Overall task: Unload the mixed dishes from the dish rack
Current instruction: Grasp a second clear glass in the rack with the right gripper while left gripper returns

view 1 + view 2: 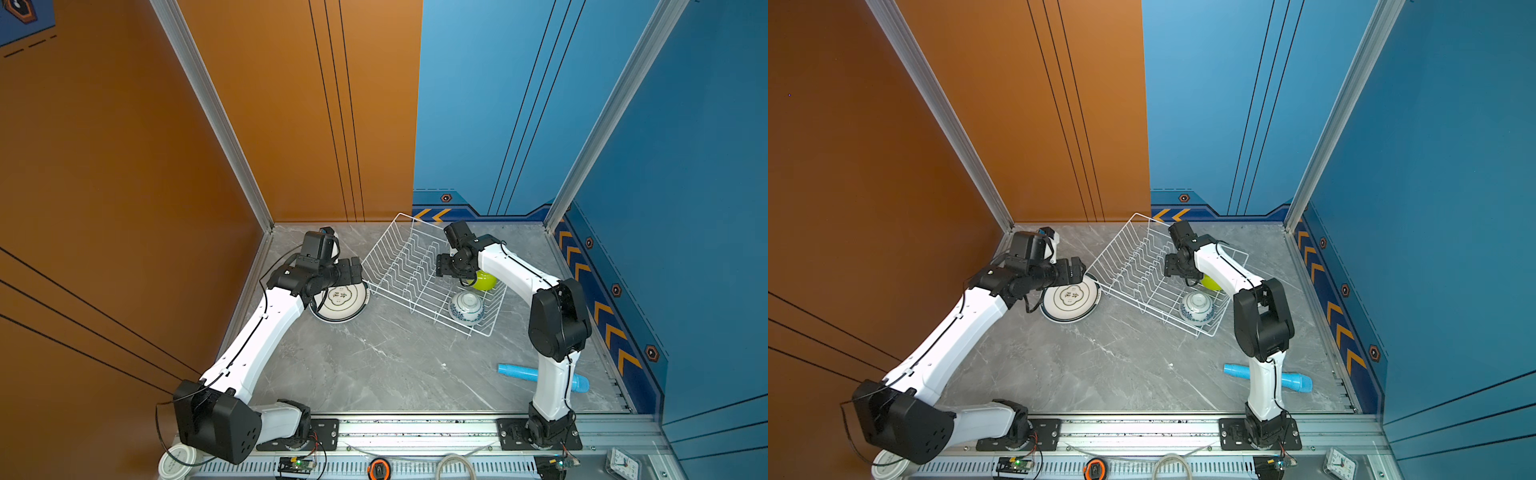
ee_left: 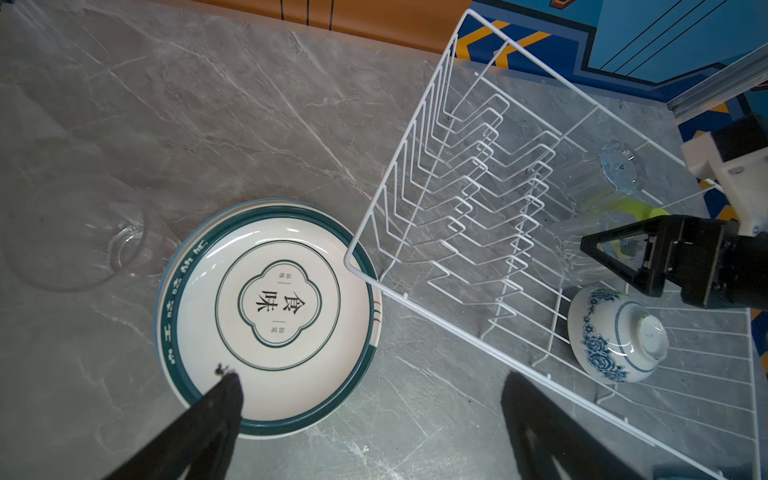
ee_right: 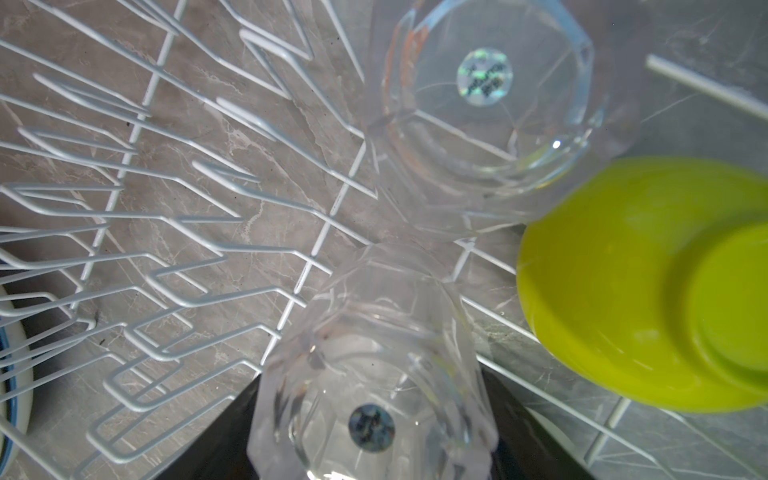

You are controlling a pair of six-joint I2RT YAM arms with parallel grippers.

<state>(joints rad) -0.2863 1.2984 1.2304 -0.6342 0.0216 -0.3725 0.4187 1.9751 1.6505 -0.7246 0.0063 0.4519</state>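
Left fingers (image 2: 208, 415) wide open over dark-rimmed plate (image 2: 270, 307) on worktop (image 1: 374, 365), just beside dish rack (image 1: 411, 270). Right fingers (image 3: 523, 436) straddle clear glass cup (image 3: 370, 353) inside rack, can't tell if gripping. Lime-green bowl (image 3: 623, 291), patterned bowl (image 2: 611, 332), second cup (image 3: 486, 83) also in rack.

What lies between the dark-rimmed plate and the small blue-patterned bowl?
In the left wrist view, only the dish rack's wire wall and its empty zigzag dividers lie between plate and bowl.

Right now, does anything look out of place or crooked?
The dish rack sits skewed to the table edges, one corner overhanging the dark-rimmed plate. A light blue tube lies sideways by the right arm.
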